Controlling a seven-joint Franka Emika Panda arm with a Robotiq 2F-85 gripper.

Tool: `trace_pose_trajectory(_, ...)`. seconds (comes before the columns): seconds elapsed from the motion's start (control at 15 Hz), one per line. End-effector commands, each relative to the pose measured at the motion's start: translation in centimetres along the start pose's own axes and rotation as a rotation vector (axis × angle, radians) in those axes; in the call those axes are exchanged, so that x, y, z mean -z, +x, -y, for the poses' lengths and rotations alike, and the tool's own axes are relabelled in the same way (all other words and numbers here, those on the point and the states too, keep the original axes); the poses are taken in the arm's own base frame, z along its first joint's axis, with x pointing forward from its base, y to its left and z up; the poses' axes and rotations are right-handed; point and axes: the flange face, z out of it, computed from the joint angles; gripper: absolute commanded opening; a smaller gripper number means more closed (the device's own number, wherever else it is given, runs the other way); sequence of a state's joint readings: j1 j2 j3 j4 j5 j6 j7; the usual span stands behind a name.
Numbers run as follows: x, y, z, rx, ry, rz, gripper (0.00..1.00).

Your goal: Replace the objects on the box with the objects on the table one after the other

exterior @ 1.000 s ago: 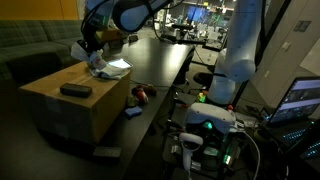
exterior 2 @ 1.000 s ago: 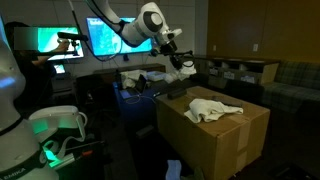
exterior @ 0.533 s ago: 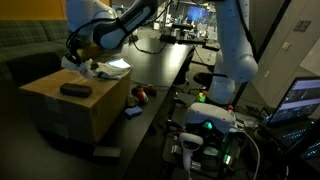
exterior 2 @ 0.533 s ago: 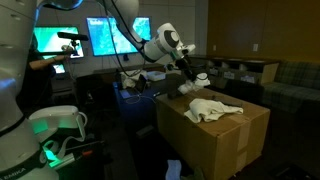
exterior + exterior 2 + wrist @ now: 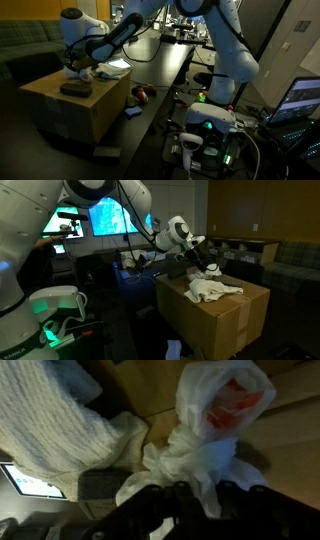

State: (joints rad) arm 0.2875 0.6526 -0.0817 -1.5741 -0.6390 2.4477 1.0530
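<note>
Exterior view, block side: the fingers (image 5: 80, 68) have come down lower over the box (image 5: 50, 112). The white bag (image 5: 90, 72) dangles just beneath them. A dark block (image 5: 75, 89) lies below them, apart.
Exterior view, cloth side: the fingers (image 5: 203, 261) have come down towards the box (image 5: 215, 320) at its far edge. The white cloth (image 5: 215, 287) lies just ahead of them.
Wrist view: the fingers (image 5: 148, 512) are opening at the neck of the bag (image 5: 215, 415), whose orange contents show through. The cloth (image 5: 55, 420) sits to one side of them.
Meaning: a carried item has reached the box and is probably being set down. The cloth and block apparently still need removing.
</note>
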Motion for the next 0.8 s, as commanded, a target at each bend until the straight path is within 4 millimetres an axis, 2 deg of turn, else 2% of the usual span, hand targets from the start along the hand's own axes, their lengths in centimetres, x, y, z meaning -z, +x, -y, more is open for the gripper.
trace_pose_trajectory(0.0, 1.0, 1.5, 0.8, -0.041, -0.028, -0.026, 0.55)
trace_pose_trajectory(0.2, 2.8, 2.0, 0.9, -0.066, -0.023, -0.052, 0.77)
trace_pose_trajectory(0.4, 5.1, 1.6, 1.1, -0.087, -0.004, -0.070, 0.99)
trace_pose_trajectory(0.53, 6.2, 0.8, 1.3, -0.079, 0.030, -0.058, 1.00)
trace_pose_trajectory(0.67, 7.3, -0.8, 1.3, -0.051, 0.088, -0.051, 1.00)
trace_pose_trajectory(0.73, 7.5, -2.2, 1.3, -0.022, 0.122, -0.044, 1.00)
